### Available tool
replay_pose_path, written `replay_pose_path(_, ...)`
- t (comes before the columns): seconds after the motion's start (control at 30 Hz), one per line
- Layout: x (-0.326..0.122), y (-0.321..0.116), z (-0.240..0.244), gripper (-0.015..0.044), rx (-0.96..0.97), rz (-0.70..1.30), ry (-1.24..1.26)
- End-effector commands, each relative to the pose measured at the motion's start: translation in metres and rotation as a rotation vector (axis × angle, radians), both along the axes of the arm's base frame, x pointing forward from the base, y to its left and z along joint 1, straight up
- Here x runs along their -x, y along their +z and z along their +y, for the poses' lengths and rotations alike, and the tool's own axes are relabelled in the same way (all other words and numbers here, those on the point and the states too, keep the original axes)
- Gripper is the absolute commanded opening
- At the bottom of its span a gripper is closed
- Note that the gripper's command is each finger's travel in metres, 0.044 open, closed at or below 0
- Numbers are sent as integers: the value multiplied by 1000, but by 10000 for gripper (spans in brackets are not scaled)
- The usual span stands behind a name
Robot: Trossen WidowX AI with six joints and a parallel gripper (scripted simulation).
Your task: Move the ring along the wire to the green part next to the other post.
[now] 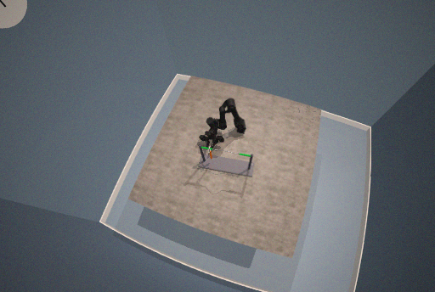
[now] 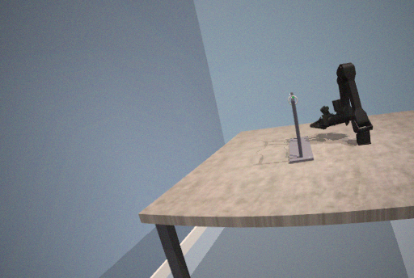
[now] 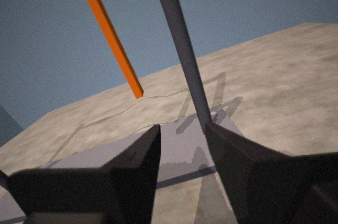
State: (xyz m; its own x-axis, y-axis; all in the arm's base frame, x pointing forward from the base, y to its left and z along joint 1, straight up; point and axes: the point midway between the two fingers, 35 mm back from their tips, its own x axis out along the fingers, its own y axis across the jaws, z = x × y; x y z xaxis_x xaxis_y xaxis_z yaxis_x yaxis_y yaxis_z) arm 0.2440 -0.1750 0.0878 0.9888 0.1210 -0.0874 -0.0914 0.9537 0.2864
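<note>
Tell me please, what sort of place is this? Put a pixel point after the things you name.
Probably a robot test area: a black arm [image 1: 229, 103] [image 2: 345, 70], a wire frame's post [image 1: 250, 162] [image 2: 296, 127] [image 3: 187, 57], and an orange handle [image 1: 211, 155] [image 3: 117, 50].

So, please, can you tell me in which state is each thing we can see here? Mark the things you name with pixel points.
Gripper [image 1: 210, 146] [image 2: 311, 125] [image 3: 182, 128]: partly open, empty.
Ring [image 1: 210, 150] [image 2: 288, 100]: hanging on green wire.
Handle [image 1: 211, 155] [image 3: 117, 50]: pointing downward, not gripped.
Posts [image 1: 251, 162] [image 2: 297, 129] [image 3: 187, 60]: standing.
Base [image 1: 230, 165] [image 2: 293, 153] [image 3: 177, 150]: flat on table.
Arm [image 1: 231, 103] [image 2: 345, 70]: bent.
</note>
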Motion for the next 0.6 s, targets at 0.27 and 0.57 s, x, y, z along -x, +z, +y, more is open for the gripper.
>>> replay_pose_path(0.27,26,-14,37,160,301,-42,29)
replay_pose_path(0.57,-5,10,35,160,305,-37,30)
